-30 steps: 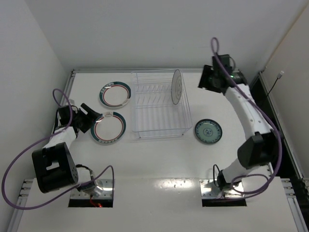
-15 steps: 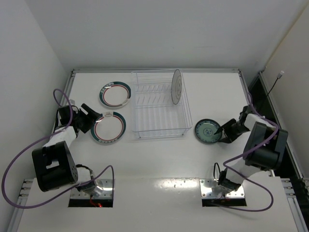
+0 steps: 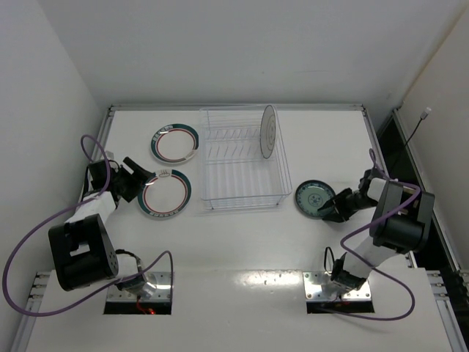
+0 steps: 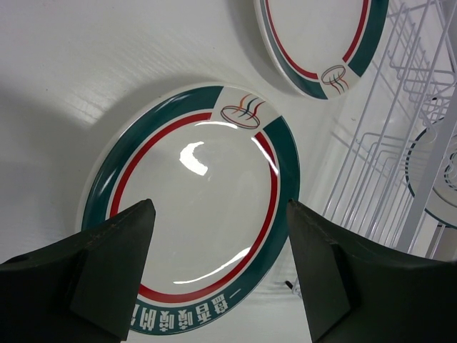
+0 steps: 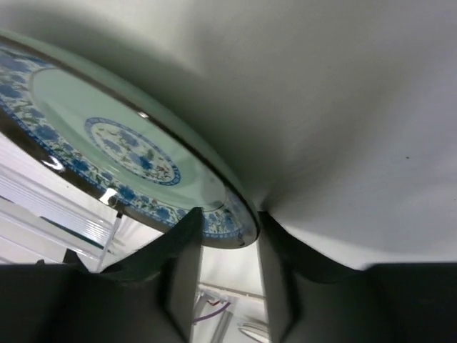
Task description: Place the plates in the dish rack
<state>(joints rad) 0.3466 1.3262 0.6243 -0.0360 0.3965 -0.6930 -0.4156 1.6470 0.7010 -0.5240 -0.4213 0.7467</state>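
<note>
Plates: four round glazed ones, one racked and three on the matte white surface (image 3: 242, 242). Dish rack (image 3: 236, 176) is a clear rectangular basket with ribbed slots along its floor. In the left wrist view its bars read as thin pale rods. Standing plate (image 3: 268, 132) is upright on edge at the rack's far right end. It has a white face, a small centre motif and a thin dark rim line.

Left of the rack, two glossy plates lie flat and apart from each other: far ringed plate (image 3: 174, 144) and near ringed plate (image 4: 193, 214). Both are white with a broad teal rim band, a thin red ring inside it, and a small logo on a white break in the band. The near one also carries white characters in the teal band and a bright glare spot on the glaze.

Left claw (image 4: 220, 214) hangs over the near ringed plate. Its dark wedge-shaped fingers are spread wide and hold nothing.

Teal plate (image 5: 128, 143), the smaller one, is just right of the rack's near corner. It has a pale green well, a blue floral border and centre medallion, and a dark-looking edge. Right claw (image 5: 228, 223) is at that plate's right side, mostly closed, with one finger either side of the rim. The fingers are still closing on the rim, and the plate is not yet lifted off the surface.
</note>
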